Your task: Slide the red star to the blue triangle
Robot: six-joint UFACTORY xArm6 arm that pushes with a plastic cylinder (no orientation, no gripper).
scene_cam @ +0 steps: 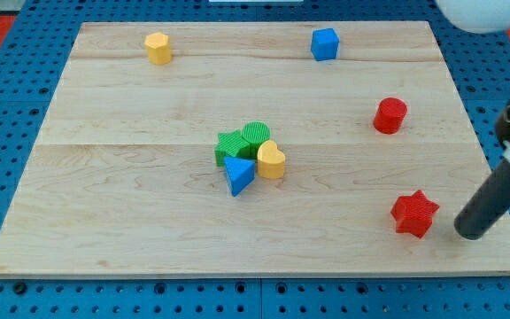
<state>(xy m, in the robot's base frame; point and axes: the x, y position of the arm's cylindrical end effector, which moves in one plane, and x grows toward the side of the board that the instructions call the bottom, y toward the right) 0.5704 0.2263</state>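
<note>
The red star (414, 213) lies near the board's lower right corner. The blue triangle (238, 174) lies near the board's middle, touching a yellow heart (271, 160) on its right and a green star (231, 146) above it. My tip (469, 232) rests on the board just to the right of the red star, a short gap apart from it. The rod rises from the tip toward the view's upper right.
A green cylinder (256, 136) sits in the middle cluster. A red cylinder (390, 115) is at the right, above the red star. A blue cube (324, 43) and a yellow hexagon (158, 48) lie near the top edge. The wooden board (131, 204) ends just right of my tip.
</note>
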